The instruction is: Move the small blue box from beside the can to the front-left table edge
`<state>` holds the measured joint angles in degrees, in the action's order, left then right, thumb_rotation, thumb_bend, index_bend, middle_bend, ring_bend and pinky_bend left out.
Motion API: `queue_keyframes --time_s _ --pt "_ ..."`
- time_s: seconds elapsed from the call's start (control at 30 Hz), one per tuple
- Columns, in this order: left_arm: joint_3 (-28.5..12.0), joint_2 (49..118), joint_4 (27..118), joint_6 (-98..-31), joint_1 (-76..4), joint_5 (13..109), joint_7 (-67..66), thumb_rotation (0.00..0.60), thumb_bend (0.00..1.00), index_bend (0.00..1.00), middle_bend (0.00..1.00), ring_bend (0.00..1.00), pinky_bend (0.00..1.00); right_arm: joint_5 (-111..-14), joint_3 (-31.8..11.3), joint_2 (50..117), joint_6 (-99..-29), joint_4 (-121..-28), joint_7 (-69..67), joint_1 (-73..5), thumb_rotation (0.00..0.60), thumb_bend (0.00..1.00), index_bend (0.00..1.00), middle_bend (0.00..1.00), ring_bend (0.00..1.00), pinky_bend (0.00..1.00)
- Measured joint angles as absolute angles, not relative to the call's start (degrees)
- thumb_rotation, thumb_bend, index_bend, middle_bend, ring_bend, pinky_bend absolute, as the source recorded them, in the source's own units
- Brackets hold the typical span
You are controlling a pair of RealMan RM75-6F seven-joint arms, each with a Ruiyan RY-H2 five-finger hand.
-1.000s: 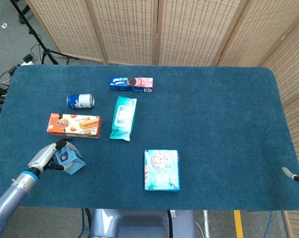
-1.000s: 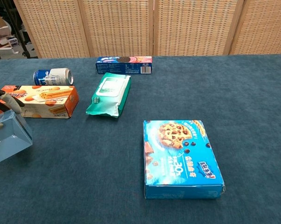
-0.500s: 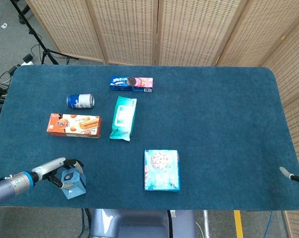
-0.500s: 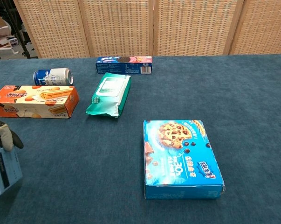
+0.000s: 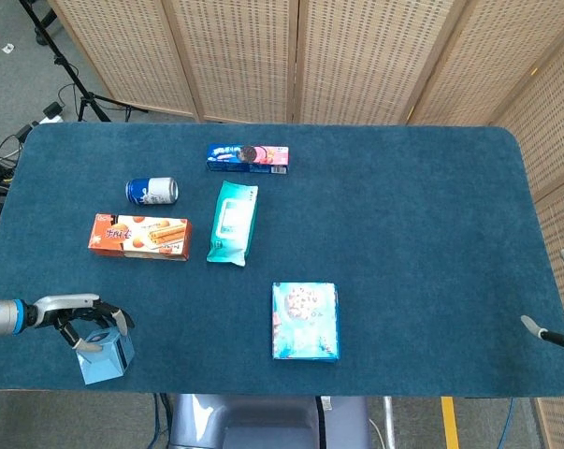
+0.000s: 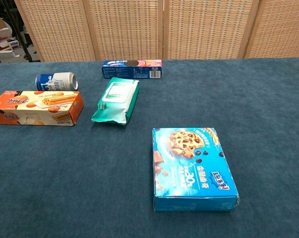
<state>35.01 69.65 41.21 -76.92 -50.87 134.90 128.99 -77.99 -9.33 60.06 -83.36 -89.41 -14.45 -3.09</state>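
Nearly done | small blue box (image 5: 106,354) at near-left table (image 5: 403,234) edge, far from can (image 5: 151,191) | left hand (image 5: 80,325) fingers still curled on it, release left | right hand (image 5: 557,323) barely visible, cannot tell

Cookie box (image 6: 193,168), wipes pack (image 6: 116,101), prob.

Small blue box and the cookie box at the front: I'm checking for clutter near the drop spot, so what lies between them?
Nothing: in the head view, only bare table cloth separates the small blue box from the cookie box.
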Motion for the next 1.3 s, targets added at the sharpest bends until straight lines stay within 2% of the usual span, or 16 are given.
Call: queue_keyframes --time_s 0.1,0.2,0.27,0.33,0.37,0.43,0.47,0.83,1.0,1.13,1.3 --pt "37.7 72.1 38.9 -77.2 -51.6 134.4 130.4 0.600 0.44 0.49 0.25 0.28 0.35 -77.9 -9.4 60.0 -83.3 -89.3 -14.7 -3.1 0.600 0.00 0.00 0.00 0.00 0.00" --pt "38.4 72.4 38.9 -76.5 -52.0 133.3 129.6 0.600 0.44 0.49 0.24 0.27 0.35 -77.9 -9.4 60.0 -83.3 -89.2 -14.8 -3.1 0.600 0.00 0.00 0.00 0.00 0.00" --pt "38.7 72.4 39.2 -75.9 -52.2 132.8 129.1 0.600 0.43 0.45 0.17 0.18 0.30 -77.9 -9.4 60.0 -83.3 -89.2 -15.0 -3.1 0.600 0.00 0.00 0.00 0.00 0.00" --pt "38.9 72.3 39.9 -74.9 -52.3 132.0 128.4 0.600 0.41 0.25 0.03 0.03 0.12 -77.9 -9.4 60.0 -83.3 -89.1 -15.1 -3.0 0.600 0.00 0.00 0.00 0.00 0.00" --pt "39.0 72.3 40.4 -74.4 -52.4 131.5 127.9 0.600 0.40 0.13 0.00 0.00 0.04 -77.9 -9.4 59.9 -83.3 -89.1 -15.1 -3.0 0.600 0.00 0.00 0.00 0.00 0.00" --pt "39.0 72.1 41.5 -73.5 -52.5 130.1 126.7 0.600 0.38 0.02 0.00 0.00 0.00 -77.9 -9.4 59.9 -83.2 -89.1 -15.3 -3.0 0.600 0.00 0.00 0.00 0.00 0.00" --pt "38.8 72.0 41.9 -73.1 -52.4 129.4 126.2 0.600 0.37 0.00 0.00 0.00 0.00 -77.9 -9.4 59.9 -83.2 -89.1 -15.4 -3.0 0.600 0.00 0.00 0.00 0.00 0.00" --pt "35.5 69.1 51.2 -65.8 -51.3 118.0 114.6 0.600 0.36 0.00 0.00 0.00 0.00 -78.1 -9.3 59.8 -83.4 -89.2 -15.5 -3.0 0.600 0.00 0.00 0.00 0.00 0.00" --pt "33.4 66.0 54.5 -67.3 -49.5 114.0 109.5 0.600 0.34 0.00 0.00 0.00 0.00 -78.0 -9.4 59.7 -83.4 -89.2 -15.9 -2.9 0.600 0.00 0.00 0.00 0.00 0.00" --pt "32.1 63.2 57.4 -69.1 -48.1 111.7 103.5 0.600 0.28 0.00 0.00 0.00 0.00 -78.1 -9.3 59.7 -83.4 -89.1 -16.0 -2.9 0.600 0.00 0.00 0.00 0.00 0.00" --pt "28.6 60.5 63.0 -69.0 -45.1 105.2 87.9 0.600 0.28 0.00 0.00 0.00 0.00 -78.4 -9.2 59.7 -83.4 -89.1 -15.9 -2.9 0.600 0.00 0.00 0.00 0.00 0.00"
